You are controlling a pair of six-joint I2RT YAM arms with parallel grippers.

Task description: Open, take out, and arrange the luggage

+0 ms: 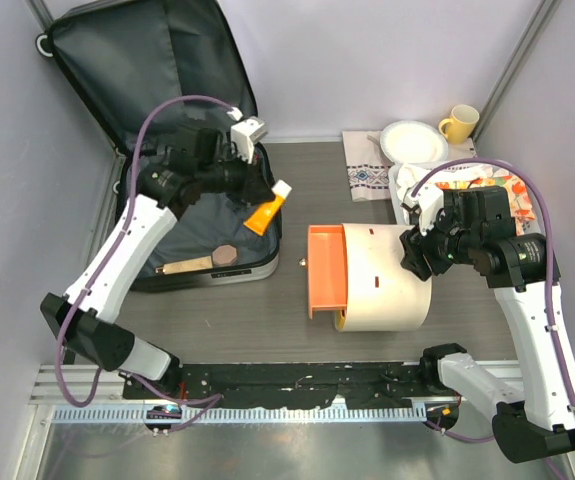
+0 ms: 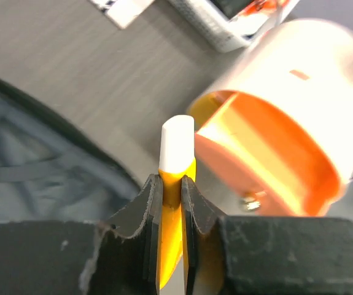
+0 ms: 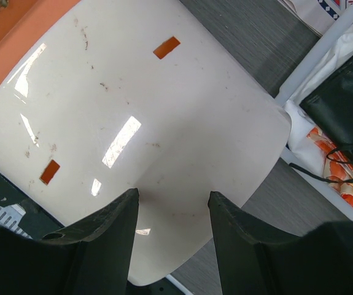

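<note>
Your left gripper is pinching a white-capped orange tube above the right rim of the open luggage on the left of the table, so you are mid take-out, likely needing to carry it toward the white drum where your empty right gripper is hovering, jaws apart.

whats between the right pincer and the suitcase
In the top view, the white drum with the orange front sits just left of the right pincer, then a bare strip of table reaches the luggage.
</note>
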